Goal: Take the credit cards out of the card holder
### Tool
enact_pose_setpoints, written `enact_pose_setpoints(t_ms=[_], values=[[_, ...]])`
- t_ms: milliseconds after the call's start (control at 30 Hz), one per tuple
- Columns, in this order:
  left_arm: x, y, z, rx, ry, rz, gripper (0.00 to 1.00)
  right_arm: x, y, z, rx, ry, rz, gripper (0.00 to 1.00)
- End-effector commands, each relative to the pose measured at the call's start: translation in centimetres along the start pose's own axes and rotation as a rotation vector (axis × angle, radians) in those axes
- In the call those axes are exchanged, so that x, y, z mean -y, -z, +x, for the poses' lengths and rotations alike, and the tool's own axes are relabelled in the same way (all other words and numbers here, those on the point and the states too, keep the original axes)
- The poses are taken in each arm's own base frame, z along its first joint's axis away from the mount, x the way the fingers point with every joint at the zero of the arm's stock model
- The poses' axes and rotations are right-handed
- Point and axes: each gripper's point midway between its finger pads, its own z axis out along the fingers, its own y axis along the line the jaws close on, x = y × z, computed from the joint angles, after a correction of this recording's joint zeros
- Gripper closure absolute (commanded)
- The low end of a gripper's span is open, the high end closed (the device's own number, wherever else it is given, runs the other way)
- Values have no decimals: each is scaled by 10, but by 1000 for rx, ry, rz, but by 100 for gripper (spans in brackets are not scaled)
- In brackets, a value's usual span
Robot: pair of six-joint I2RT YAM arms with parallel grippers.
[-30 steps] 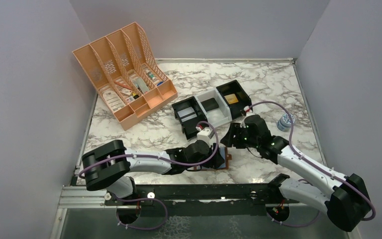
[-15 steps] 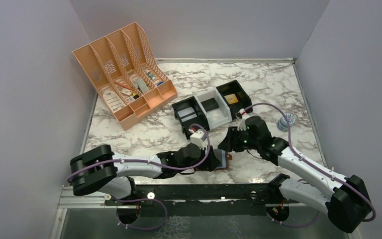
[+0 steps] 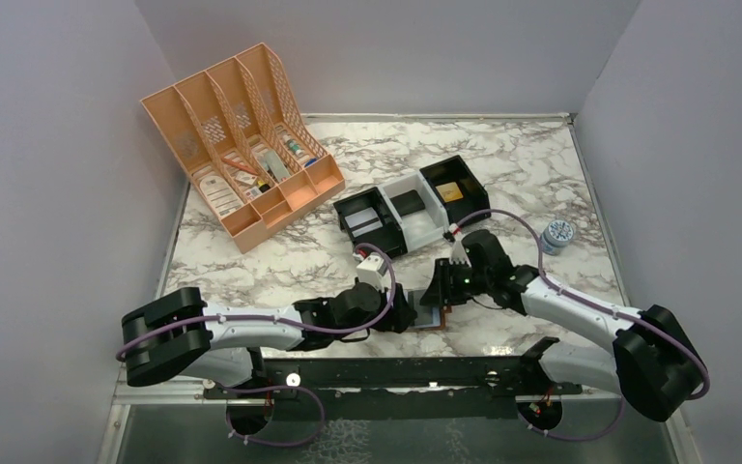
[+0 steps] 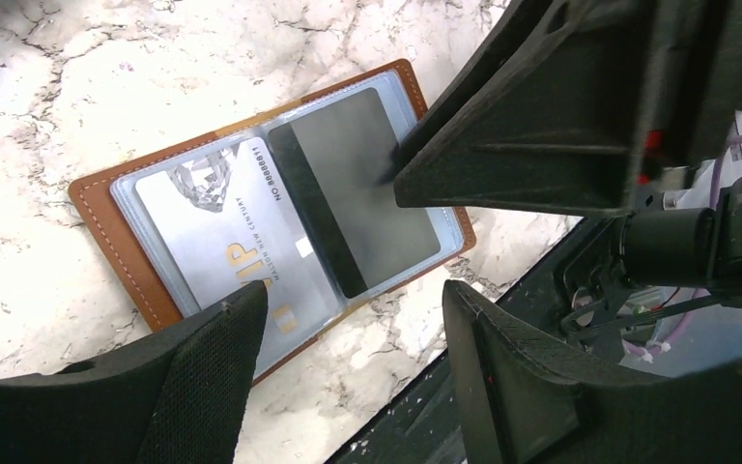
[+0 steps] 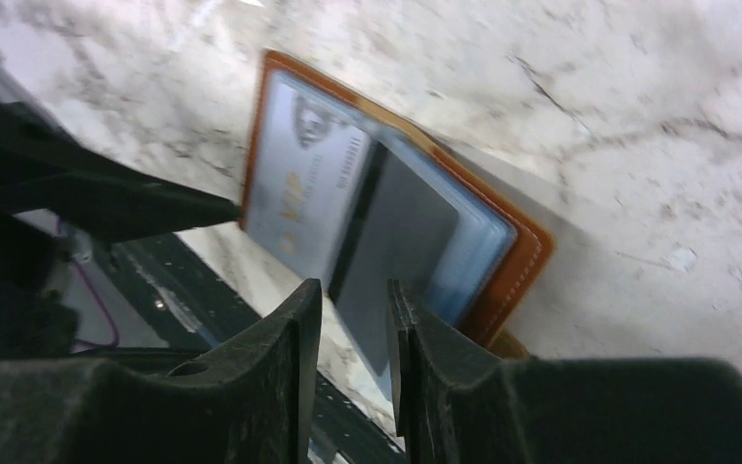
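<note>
**Dark card sits on the right pincer's side, one end aimed at its gap**

We see the card holder spread flat on the tabletop at the near edge, between the two arms. Both cards are in their clear pockets, none out yet.

- Silver card: on the half toward the left arm.
- Dark card with the black stripe: on the half toward the right arm.
- Left pincer: wide, holding nothing. One finger lies at the near edge of the silver card's page, and it looks like it is pinning that half down, though we cannot confirm contact. The other finger is off the card holder, over the tabletop edge.
- Right pincer: narrow, with a slim gap showing and nothing clamped that we can see. In the left wrist view its tip sits at the dark card's outer long edge.

What matters next: the right arm is the nearer one to the dark card. In the right wrist view that card's long axis runs roughly parallel to the fold and straight toward the pincer's gap, so one short end faces the fingers. We judge the next move to be a pinch or drag on the dark card by the right pincer, pulling along that long axis, while the left holds the card holder still. Risk: the whole card holder slides with the card.
</note>
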Motion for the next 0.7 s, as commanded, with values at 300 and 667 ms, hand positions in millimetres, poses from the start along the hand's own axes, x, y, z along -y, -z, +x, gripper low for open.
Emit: enact_pose_setpoints(t_ms=[300,667], values=[[26,-27,-8,-30,-55,40,30,60,-6,32,16,-144,240,70],[4,-47,9,-75,-16,-35,36,67,-4,32,48,-170,272,71]])
